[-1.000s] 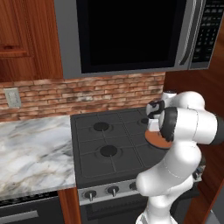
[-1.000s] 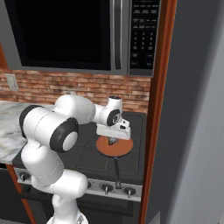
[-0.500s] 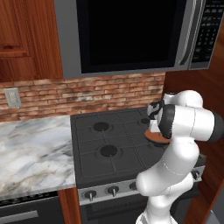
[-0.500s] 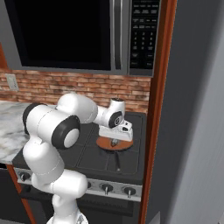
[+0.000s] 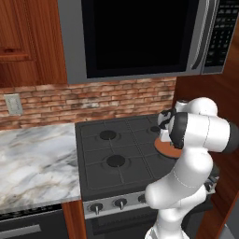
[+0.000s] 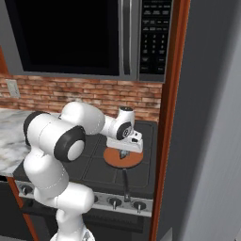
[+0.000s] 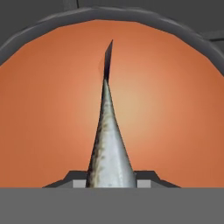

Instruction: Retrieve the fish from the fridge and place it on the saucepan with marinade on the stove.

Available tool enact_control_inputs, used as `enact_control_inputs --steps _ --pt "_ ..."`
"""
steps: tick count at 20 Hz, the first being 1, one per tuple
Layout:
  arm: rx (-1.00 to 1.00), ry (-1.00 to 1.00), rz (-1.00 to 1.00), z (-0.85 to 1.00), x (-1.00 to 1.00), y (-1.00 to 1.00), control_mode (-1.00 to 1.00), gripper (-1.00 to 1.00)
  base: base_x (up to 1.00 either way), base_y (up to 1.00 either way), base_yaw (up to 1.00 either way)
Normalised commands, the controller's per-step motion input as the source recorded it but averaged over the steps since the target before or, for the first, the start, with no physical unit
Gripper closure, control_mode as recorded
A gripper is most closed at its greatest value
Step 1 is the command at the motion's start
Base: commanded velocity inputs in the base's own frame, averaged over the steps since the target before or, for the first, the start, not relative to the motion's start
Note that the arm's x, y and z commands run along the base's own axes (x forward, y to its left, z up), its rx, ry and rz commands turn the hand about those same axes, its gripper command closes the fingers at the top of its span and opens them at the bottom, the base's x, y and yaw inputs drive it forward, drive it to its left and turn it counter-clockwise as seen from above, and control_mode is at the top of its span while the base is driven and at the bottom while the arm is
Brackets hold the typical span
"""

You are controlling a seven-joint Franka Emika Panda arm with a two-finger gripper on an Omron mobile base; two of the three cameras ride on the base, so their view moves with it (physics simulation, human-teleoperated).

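My gripper (image 7: pixel 110 182) is shut on the fish (image 7: pixel 107 140), a slim grey-silver body that hangs tail-down from between the finger tips. Right below it lies the saucepan (image 7: pixel 43 31), its dark rim ringing the orange-brown marinade (image 7: pixel 175 109). The fish's tail is close above the marinade's middle; I cannot tell whether it touches. From the right base view the gripper (image 6: pixel 123 151) hovers low over the saucepan (image 6: pixel 113 162), which sits on the stove's (image 6: pixel 92 172) right front burner with its thin dark handle (image 6: pixel 125 181) pointing forward. The fridge (image 6: pixel 212 132) rises as a grey wall on the right.
A microwave (image 5: pixel 135 37) hangs above the stove (image 5: pixel 116 144). A marble counter (image 5: pixel 32 163) lies to the left, a brick backsplash (image 5: pixel 93 100) behind. A wooden side panel (image 6: pixel 167 141) stands close to the pan's right. Silver knobs (image 6: pixel 113 202) line the stove front.
The hand has sunk a little toward the saucepan with the fish still in its grip. The pan has shifted, and the base has stayed put.
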Motion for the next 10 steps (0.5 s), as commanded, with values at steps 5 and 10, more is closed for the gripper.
enact_control_inputs --steps 5,10 --pt "0.00 0.00 0.00 0.00 0.00 0.00 -1.00 -1.00 0.00 0.00 0.00" --pt "0.00 0.00 0.00 0.00 0.00 0.00 -1.00 -1.00 0.00 0.00 0.00"
